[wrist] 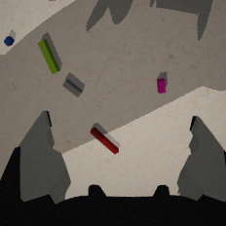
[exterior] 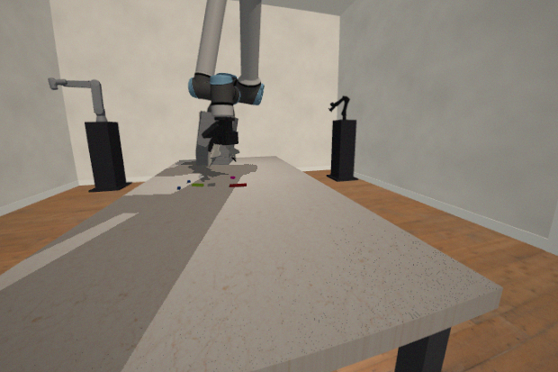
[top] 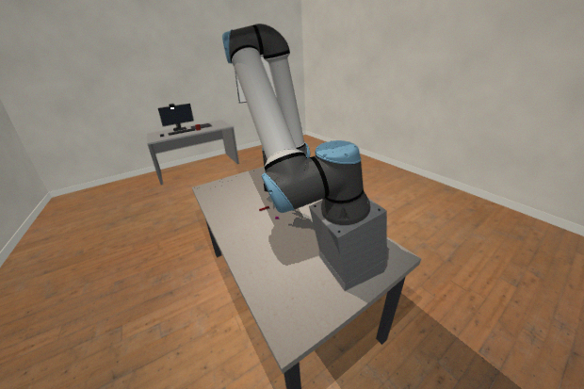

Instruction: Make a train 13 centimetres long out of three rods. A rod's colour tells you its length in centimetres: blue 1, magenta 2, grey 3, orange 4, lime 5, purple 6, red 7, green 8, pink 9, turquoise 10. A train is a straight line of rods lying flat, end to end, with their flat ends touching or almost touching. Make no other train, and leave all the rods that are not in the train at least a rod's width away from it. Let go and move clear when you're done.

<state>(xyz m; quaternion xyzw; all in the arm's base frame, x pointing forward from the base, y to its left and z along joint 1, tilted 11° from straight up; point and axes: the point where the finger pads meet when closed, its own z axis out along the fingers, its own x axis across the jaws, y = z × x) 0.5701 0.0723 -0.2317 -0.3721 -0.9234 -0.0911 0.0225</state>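
My gripper (exterior: pixel 221 154) (wrist: pixel 121 114) is open and empty, high above the table. In the wrist view, a red rod (top: pixel 264 208) (exterior: pixel 238 185) (wrist: pixel 104 140) lies slanted between and below the fingers. A magenta rod (top: pixel 277 218) (exterior: pixel 232 177) (wrist: pixel 161 86) lies alone at upper right. A grey rod (exterior: pixel 211 185) (wrist: pixel 71 89) and a lime rod (exterior: pixel 197 185) (wrist: pixel 49 56) lie at upper left, close but apart. Two blue rods lie apart left of the lime rod in the exterior view, one nearer (exterior: pixel 178 187) (wrist: pixel 9 41) and one farther (exterior: pixel 189 181). The arm hides several rods in the top view.
The rods lie on a long pale table (top: pixel 245 242) (exterior: pixel 337 267). The arm's grey base block (top: pixel 353 247) stands at one end of it. Arm shadows fall across the rods. A desk with a monitor (top: pixel 175 114) and two pedestals with small arms stand away from the table.
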